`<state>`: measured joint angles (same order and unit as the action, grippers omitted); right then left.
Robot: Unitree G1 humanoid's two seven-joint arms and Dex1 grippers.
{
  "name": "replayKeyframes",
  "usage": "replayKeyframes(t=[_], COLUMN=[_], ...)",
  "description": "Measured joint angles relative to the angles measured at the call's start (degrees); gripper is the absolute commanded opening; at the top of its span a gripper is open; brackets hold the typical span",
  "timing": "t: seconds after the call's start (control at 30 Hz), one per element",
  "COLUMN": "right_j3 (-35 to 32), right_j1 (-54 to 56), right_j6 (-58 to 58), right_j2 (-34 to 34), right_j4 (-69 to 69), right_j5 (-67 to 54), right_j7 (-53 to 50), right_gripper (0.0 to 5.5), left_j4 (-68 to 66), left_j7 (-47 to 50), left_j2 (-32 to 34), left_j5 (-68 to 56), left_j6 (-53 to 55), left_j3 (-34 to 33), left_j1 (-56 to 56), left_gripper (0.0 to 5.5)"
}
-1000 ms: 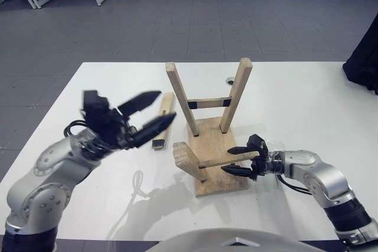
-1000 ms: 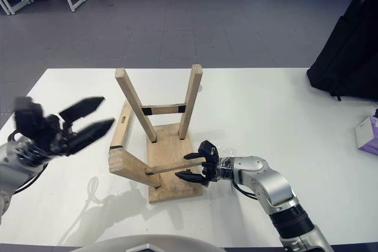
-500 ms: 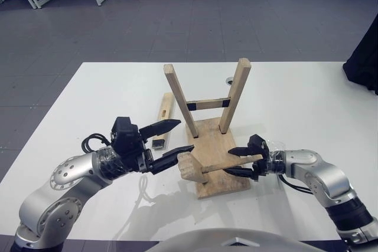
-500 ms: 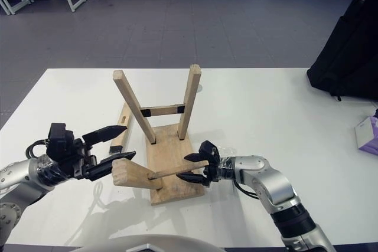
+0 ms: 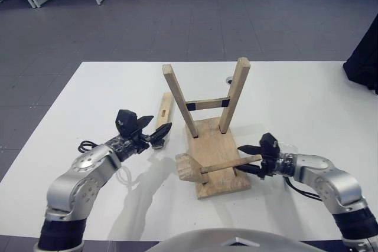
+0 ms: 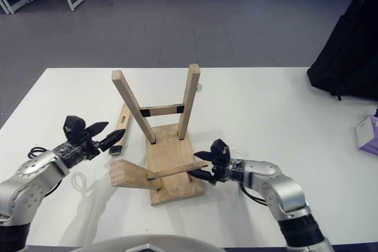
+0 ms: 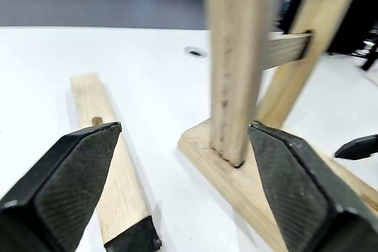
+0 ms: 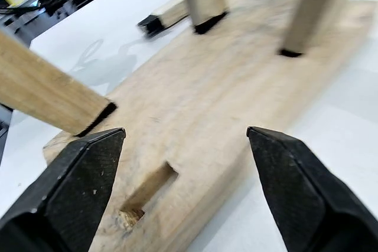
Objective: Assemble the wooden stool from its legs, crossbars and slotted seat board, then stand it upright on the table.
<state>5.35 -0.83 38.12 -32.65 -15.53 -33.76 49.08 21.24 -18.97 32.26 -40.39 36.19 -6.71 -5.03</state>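
Stool (image 5: 209,134), half built, sits upside down at mid-desk (image 5: 295,104) between the two hands; the right hand (image 5: 247,159) is spread wide, its fingers below the free end of a crossbar (image 5: 224,164) without pinching it, likely to steer that piece; the crossbar's far end is plugged into a third leg (image 5: 188,167), tilted at the near left corner of the board (image 6: 168,157), already seated in its own slot; beyond, two legs (image 5: 181,101) stand in the board, braced by a second bar (image 5: 208,104); the left hand (image 5: 163,133), also spread, hovers low by the near end of a loose leg (image 5: 166,106) lying flat just left of the board, apparently to pick it up.
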Motion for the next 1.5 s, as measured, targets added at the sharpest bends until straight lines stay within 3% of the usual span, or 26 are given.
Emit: replayKeyframes(t=[0.2,0.53,0.93,1.1,1.4,1.5], right_j3=[-3.4,-1.5,-1.2,-1.2,-2.8,-4.1], right_j1=[0.0,-1.3,-1.8,-1.6,-0.8,-0.4], right_j6=[0.6,0.5,-0.4,-1.3,-1.6,-2.4], right_j2=[1.0,2.7,2.9,3.3,5.0,5.3], right_j4=[-3.0,-5.4,-5.9,-5.8,-5.1,-4.0], right_j5=[-2.7,-2.2,-1.6,-1.6,-4.9,-5.7], right_j7=[-1.2,-4.1,-4.6,-4.4,-3.5,-3.3], right_gripper=[3.8,3.8,3.8,3.8,3.8,3.8], left_j4=[-9.5,-14.5,-17.0,-16.8,-14.2,-11.7], left_j7=[6.4,6.1,4.4,2.9,2.9,-2.8], left_j2=[-3.4,-6.1,-7.7,-8.7,-12.4,-14.8], left_j5=[8.4,15.0,18.1,18.2,16.7,9.6], left_j6=[4.0,7.3,7.8,8.1,-6.2,-13.0], left_j3=[3.1,6.7,4.5,4.0,-7.6,-12.9], left_j1=[5.1,8.3,9.6,9.6,3.3,2.4], left_gripper=[3.98,3.98,2.06,2.03,2.03,2.03])
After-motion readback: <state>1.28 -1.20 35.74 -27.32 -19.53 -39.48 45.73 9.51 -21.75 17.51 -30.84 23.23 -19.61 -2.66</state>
